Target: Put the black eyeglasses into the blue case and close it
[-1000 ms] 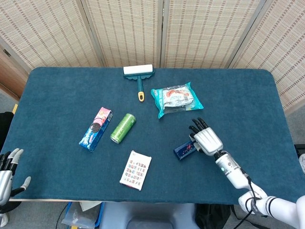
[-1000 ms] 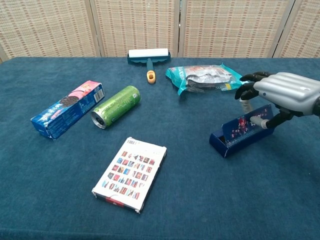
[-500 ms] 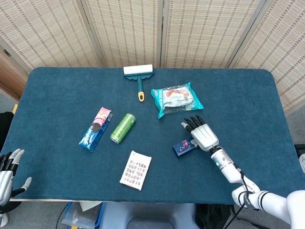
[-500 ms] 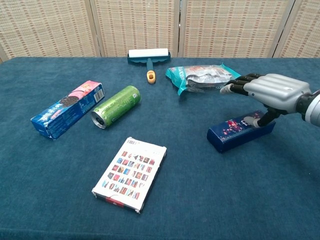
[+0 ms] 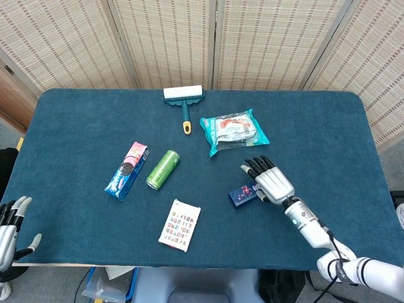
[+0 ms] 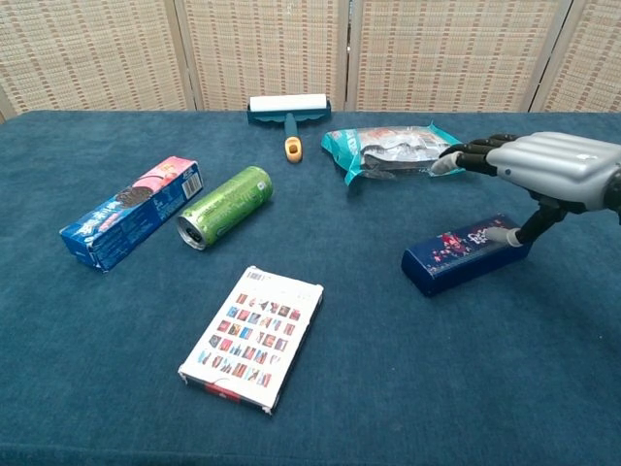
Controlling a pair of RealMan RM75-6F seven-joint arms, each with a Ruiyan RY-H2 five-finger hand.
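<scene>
The blue case (image 5: pixel 243 195) (image 6: pixel 464 255) lies flat on the table at the right, its lid down. No black eyeglasses show in either view. My right hand (image 5: pixel 273 183) (image 6: pixel 558 167) hovers over the case's right end with its fingers stretched out and apart, holding nothing. Its thumb tip (image 6: pixel 503 234) touches the case's top. My left hand (image 5: pixel 11 222) hangs off the table's front left corner, fingers apart and empty; the chest view does not show it.
A teal snack packet (image 5: pixel 233 131) (image 6: pixel 393 149) lies just behind the case. A lint roller (image 5: pixel 183 95) is at the back, with a green can (image 5: pixel 163 168), a cookie box (image 5: pixel 127 170) and a flat printed box (image 5: pixel 180 225) to the left.
The case's lid stood up one second ago and is now down. My right hand has since lifted slightly and drawn back to the right, fingers straightened.
</scene>
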